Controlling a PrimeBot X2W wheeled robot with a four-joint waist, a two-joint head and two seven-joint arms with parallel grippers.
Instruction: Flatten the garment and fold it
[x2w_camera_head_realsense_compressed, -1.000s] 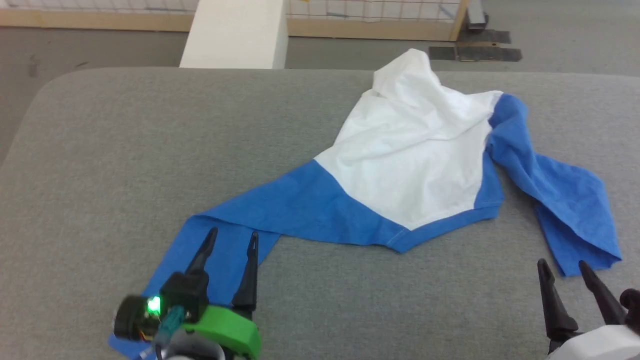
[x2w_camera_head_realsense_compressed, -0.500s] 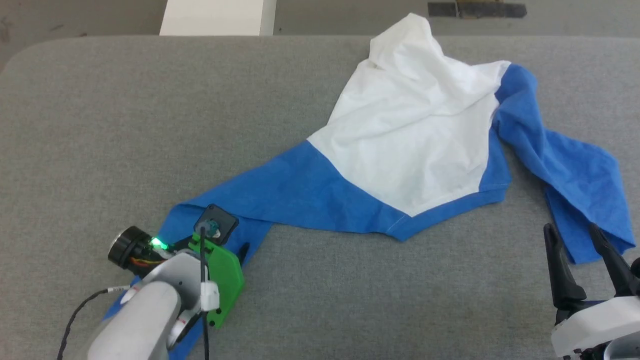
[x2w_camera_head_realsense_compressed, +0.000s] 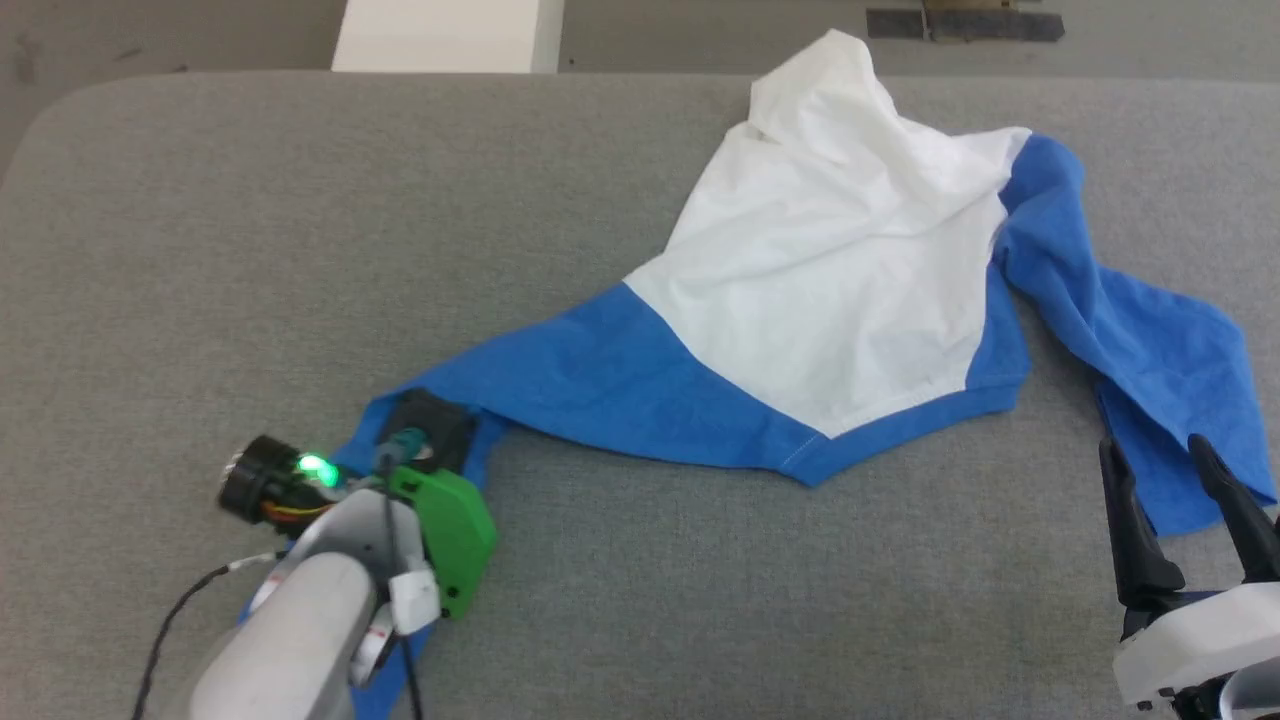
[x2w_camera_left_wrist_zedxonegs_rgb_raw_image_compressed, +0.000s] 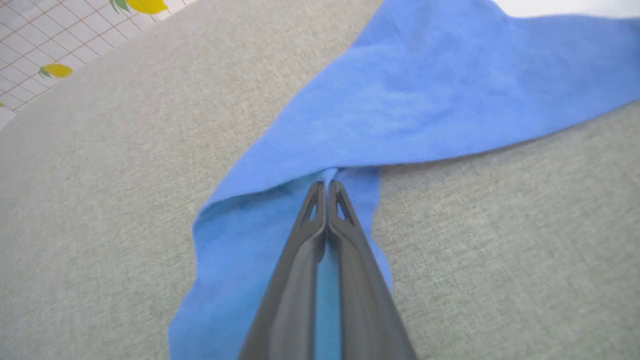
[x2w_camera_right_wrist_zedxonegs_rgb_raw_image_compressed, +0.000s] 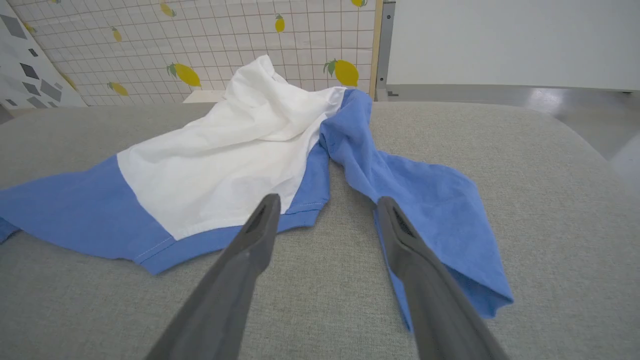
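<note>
I've got wide bare bench (x2w_camera_head_realsense_compressed: 250, 250) left of the shirt (x2w_camera_head_realsense_compressed: 830, 270), and an open strip along the near edge in the middle, enough to sweep a gripper through. The shirt's blue sleeve (x2w_camera_left_wrist_zedxonegs_rgb_raw_image_compressed: 400, 100) blocks the near left, my left gripper (x2w_camera_left_wrist_zedxonegs_rgb_raw_image_compressed: 327, 184) sitting on it with jaws pinched on a fold. Right side, the other sleeve (x2w_camera_head_realsense_compressed: 1150, 340) lies just beyond my right gripper (x2w_camera_head_realsense_compressed: 1152, 448), jaws spread.

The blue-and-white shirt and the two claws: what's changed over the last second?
The left gripper, open above the blue sleeve of the garment a second ago, tipped down and shut on it. The right gripper edged forward to the other sleeve, still open. The head camera also shifted. The rest of the garment lies crumpled on the grey table as before.
</note>
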